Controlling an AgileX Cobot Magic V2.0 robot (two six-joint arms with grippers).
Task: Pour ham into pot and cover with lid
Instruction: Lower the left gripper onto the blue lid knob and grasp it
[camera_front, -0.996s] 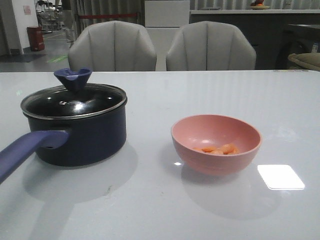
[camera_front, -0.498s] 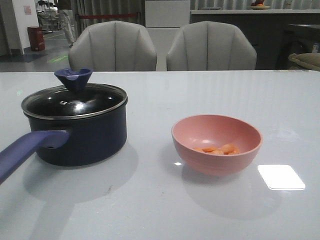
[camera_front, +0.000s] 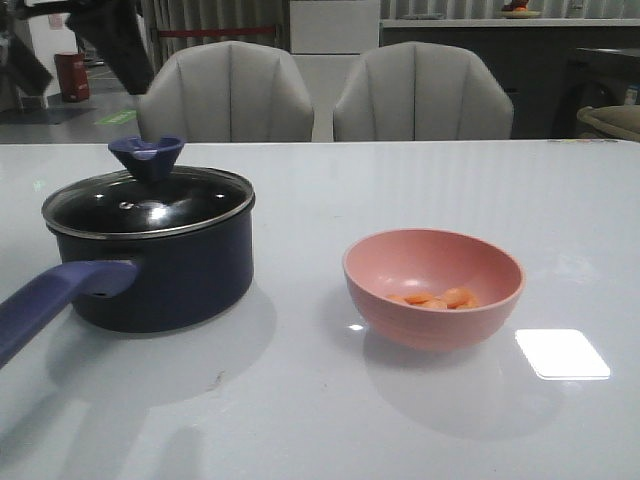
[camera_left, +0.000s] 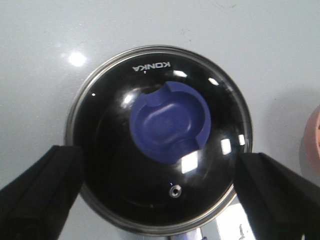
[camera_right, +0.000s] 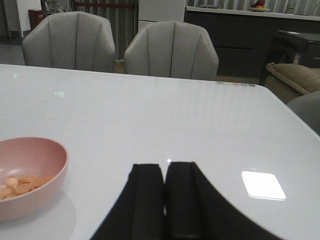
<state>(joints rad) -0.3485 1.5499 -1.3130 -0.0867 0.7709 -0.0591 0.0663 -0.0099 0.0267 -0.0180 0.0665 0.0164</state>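
Glass and metal make up the lid, and it sits flat on the pot, closing it. The blue knob pokes up in the middle. The pot stands on the left part of the white table, and its long handle points toward the robot.

The ham lies in the pink bowl, to the right of the pot and well apart from it. So none of the ham is in the pot yet.

The left gripper hangs right above the lid. Its two black fingers are spread wide, one on each side, and they hold nothing. I think it is getting ready to go down and grab the knob.

The right gripper is low over the table, to the right of the bowl. Its fingers are pressed together with nothing between them.

The job has hardly begun. The lid must come off first. Then the bowl must be lifted and tipped over the pot. Last, the lid goes back on.
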